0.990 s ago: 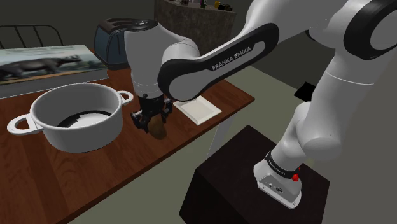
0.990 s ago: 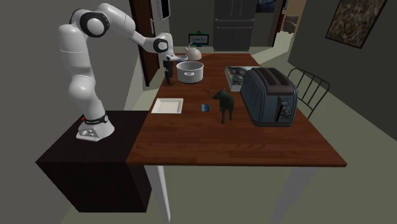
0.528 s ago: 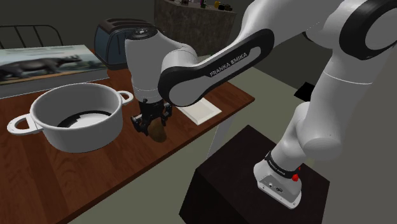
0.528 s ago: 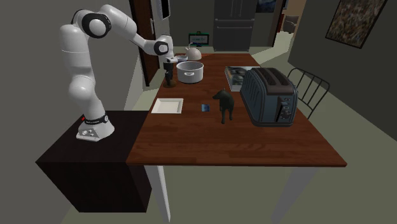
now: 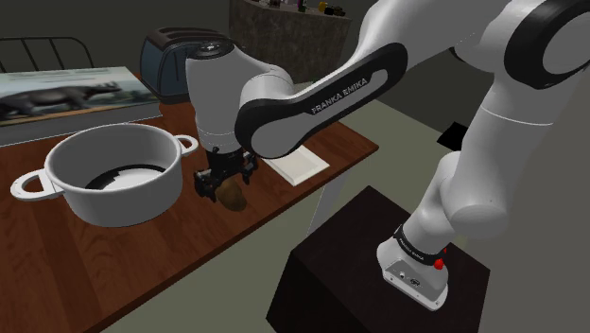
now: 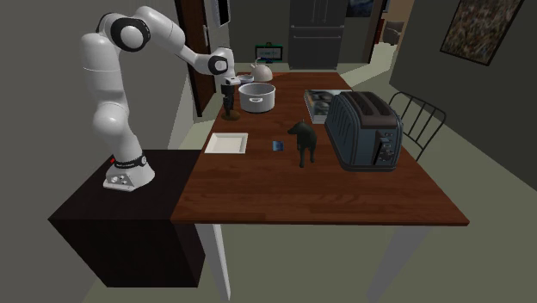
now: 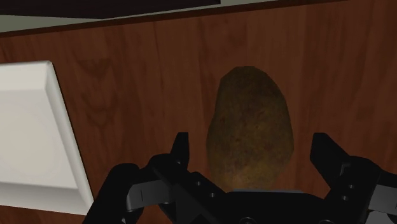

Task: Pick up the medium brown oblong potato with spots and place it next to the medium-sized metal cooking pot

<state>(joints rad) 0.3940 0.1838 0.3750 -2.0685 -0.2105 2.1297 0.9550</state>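
Note:
The brown spotted potato [image 7: 249,127] lies on the wooden table between my gripper's [image 7: 251,143] two fingers, which stand apart and do not touch it. In the shoulder view the potato [image 5: 234,197] rests just beside the white two-handled pot [image 5: 132,194], toward the table's near edge, with the gripper [image 5: 225,180] open right over it. In the second exterior view the gripper [image 6: 228,108] hangs low next to the pot [image 6: 257,99] at the table's far left.
A white square plate [image 5: 295,163] lies close by near the table edge. A dark toaster [image 6: 366,129], a dog figurine [image 6: 303,142] and a small blue object [image 6: 277,145] stand mid-table. A kettle [image 6: 262,71] sits behind the pot. A large book [image 5: 66,95] lies beyond the pot.
The gripper came down a little with the potato, set it on the table beside the pot, and its fingers have opened off it.

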